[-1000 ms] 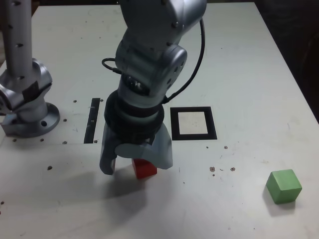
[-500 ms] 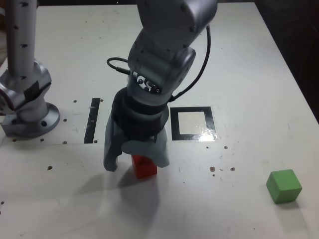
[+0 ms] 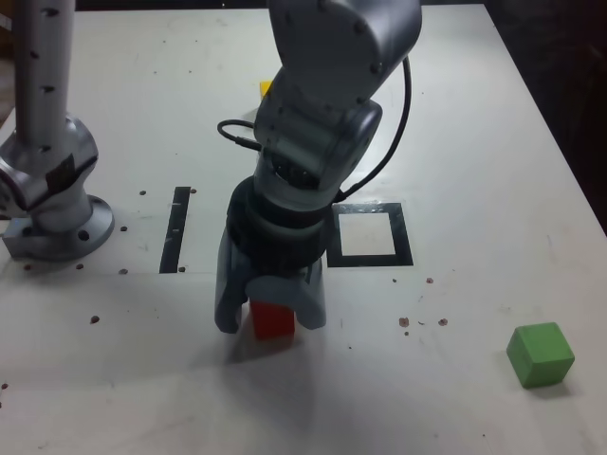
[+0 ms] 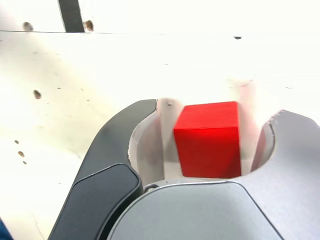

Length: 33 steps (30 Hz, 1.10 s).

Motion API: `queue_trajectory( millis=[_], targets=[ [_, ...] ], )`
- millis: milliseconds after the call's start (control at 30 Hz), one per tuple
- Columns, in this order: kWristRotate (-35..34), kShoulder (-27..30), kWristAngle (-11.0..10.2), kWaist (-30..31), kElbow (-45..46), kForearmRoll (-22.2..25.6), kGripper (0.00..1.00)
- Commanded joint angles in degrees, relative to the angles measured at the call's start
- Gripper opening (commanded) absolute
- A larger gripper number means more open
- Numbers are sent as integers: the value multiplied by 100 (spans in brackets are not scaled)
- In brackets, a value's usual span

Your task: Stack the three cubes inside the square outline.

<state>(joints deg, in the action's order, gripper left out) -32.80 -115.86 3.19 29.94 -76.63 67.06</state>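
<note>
The end effector [image 3: 270,318] comes first in size, its fingers spread around the red cube [image 3: 273,320], with a visible gap beside the cube in the wrist view, so no pinch shows yet. It reaches down over the surface [image 3: 493,142] from the 12 o'clock side of the exterior view.

Next is the square outline [image 3: 403,237], lying flat near 2 o'clock from the red cube in that view, with its white centre bare. The step in hand looks to be grasping the red cube. To do it well, centre the cube between the fingers, bring their faces parallel to its sides, close evenly so that it neither skids nor twists, then lift straight up before heading for the outline.

Of the cubes, the green cube [image 3: 541,354] sits well apart, toward 4 o'clock in the exterior view, one corner edge turned roughly to 6 o'clock. The red one stands upright on the surface, nearly square to the fingers, its top edge slightly skewed in the wrist view; being a cube, it has no long axis. The yellow cube [image 3: 266,88] shows least, a sliver toward 12 o'clock behind the arm, so its heading cannot be told.
</note>
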Motion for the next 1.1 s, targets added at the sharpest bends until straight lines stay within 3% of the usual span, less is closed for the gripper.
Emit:
queue_trajectory(
  millis=[0,433,767,933,1067],
  targets=[
    [-5,-29,-17,-7,-14,-21,66],
    [-49,7,-187,-7,92,-192,55],
    [-41,143,-419,-24,19,-141,33],
    [-26,153,-534,-32,-129,60,24],
    [71,179,-784,-33,-492,487,26]
  ],
)
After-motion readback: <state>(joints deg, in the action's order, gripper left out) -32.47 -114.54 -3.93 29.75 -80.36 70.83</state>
